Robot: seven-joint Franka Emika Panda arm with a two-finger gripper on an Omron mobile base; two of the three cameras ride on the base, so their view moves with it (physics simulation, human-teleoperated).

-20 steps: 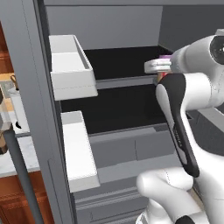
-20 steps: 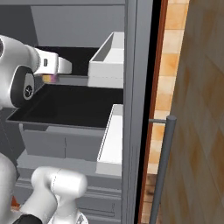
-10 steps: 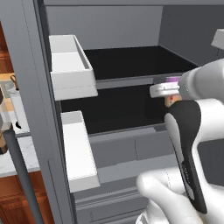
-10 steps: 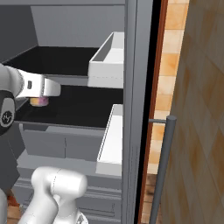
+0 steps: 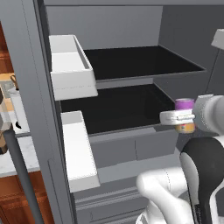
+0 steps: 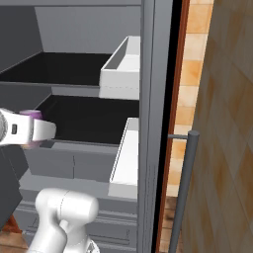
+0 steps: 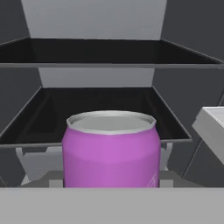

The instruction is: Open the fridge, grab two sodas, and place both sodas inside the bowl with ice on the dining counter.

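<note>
Jaws closed on the pink-purple can point(image 7: 111, 148), the gripper point(image 5: 183, 118) has drawn back from the fridge point(image 5: 127, 105), the can upright and now clear of the lower black shelf point(image 5: 118, 107). Beyond, both shelves look bare, though their corners are dim. One soda is out; the counter bowl is the next stop, likely a drive away.
</note>
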